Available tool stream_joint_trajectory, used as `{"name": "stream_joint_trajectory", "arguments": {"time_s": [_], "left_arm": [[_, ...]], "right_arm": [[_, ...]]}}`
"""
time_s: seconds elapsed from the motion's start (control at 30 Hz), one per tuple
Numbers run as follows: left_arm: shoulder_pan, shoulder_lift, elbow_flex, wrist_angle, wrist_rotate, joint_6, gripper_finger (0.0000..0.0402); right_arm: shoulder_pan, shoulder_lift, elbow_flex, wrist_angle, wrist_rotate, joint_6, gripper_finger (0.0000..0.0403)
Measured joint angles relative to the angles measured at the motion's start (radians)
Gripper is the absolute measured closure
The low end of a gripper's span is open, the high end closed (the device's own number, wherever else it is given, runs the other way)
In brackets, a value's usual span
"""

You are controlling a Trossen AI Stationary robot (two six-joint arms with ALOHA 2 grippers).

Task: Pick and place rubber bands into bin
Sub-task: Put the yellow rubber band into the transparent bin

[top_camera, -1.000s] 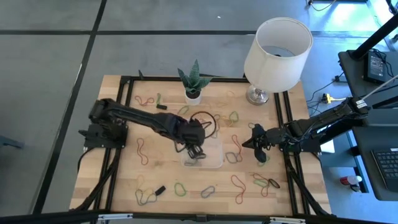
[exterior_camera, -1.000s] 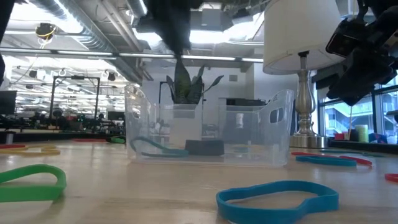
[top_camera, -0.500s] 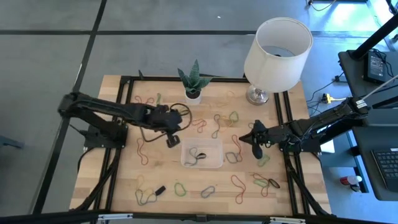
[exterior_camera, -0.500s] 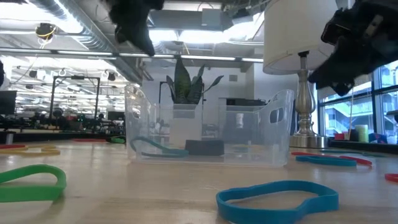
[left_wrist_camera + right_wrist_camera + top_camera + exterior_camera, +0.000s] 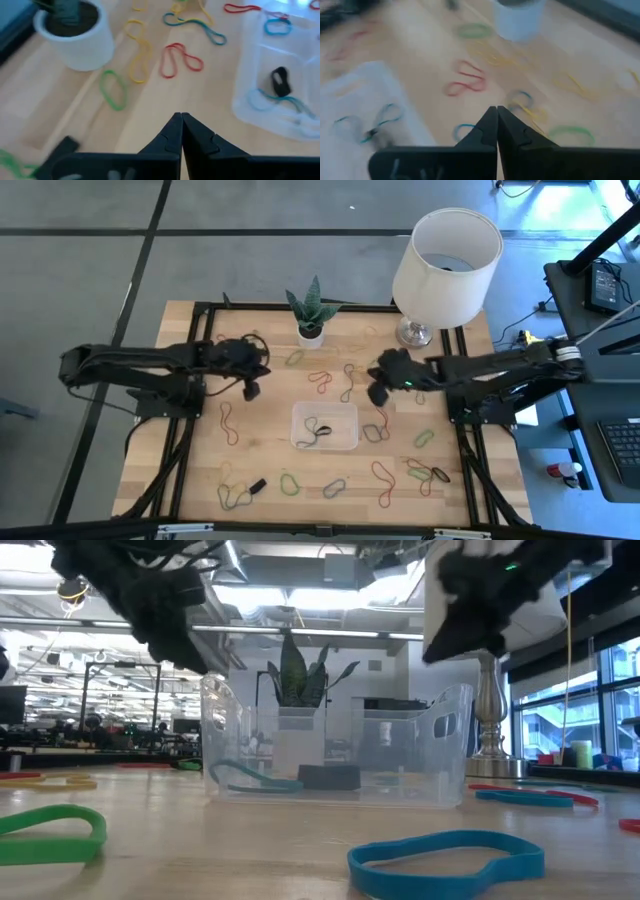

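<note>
Many rubber bands lie flat, scattered over the wooden table point(image 5: 270, 450): a red one point(image 5: 320, 380), a green one point(image 5: 290, 483), a green one point(image 5: 50, 830) and a blue one point(image 5: 445, 860) near the low camera. The clear bin point(image 5: 324, 426) stands mid-table with a bluish band point(image 5: 277, 100) and a black piece point(image 5: 280, 80) inside. My left gripper point(image 5: 250, 388) is left of the bin, above the table, shut and empty point(image 5: 181, 120). My right gripper point(image 5: 378, 392) hangs right of and beyond the bin, shut and empty point(image 5: 496, 117).
A white plant pot point(image 5: 310, 332) stands at the far middle, and a lamp with a big white shade point(image 5: 445, 260) at the far right. Small black pieces point(image 5: 257, 485) lie among the bands. Black rails point(image 5: 190, 410) run along the table's left and right sides.
My left gripper has drawn away from over the bin toward the table's left and slightly far edge. My right gripper has moved from the table's right side toward the left and a little farther, coming over the bands beside the bin's far right corner.
</note>
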Motion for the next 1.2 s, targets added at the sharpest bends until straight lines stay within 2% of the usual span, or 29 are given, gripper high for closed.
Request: {"name": "stream_joint_trajectory", "arguments": {"time_s": [0.13,0.27,0.43,0.77,0.97,1.2], "left_arm": [[0.074,-0.064,-0.040,0.016,0.049,0.093,0.0400],[0.131,-0.099,-0.055,0.037,0.102,0.124,0.0400],[0.163,-0.100,-0.055,0.061,0.111,0.158,0.0400],[0.167,-0.100,-0.055,0.061,0.165,0.190,0.0400],[0.167,-0.100,-0.055,0.060,0.165,0.190,0.0400],[0.167,-0.100,-0.055,0.060,0.165,0.189,0.0400]], "right_arm": [[-0.072,0.157,0.135,-0.177,-0.018,0.197,0.0395],[-0.137,0.291,0.217,-0.304,-0.104,0.367,0.0373],[-0.187,0.408,0.241,-0.319,-0.196,0.509,0.0335],[-0.202,0.520,0.243,-0.325,-0.219,0.689,0.0269],[-0.218,0.582,0.243,-0.332,-0.226,0.733,0.0272],[-0.226,0.631,0.247,-0.319,-0.215,0.732,0.0309]]}}
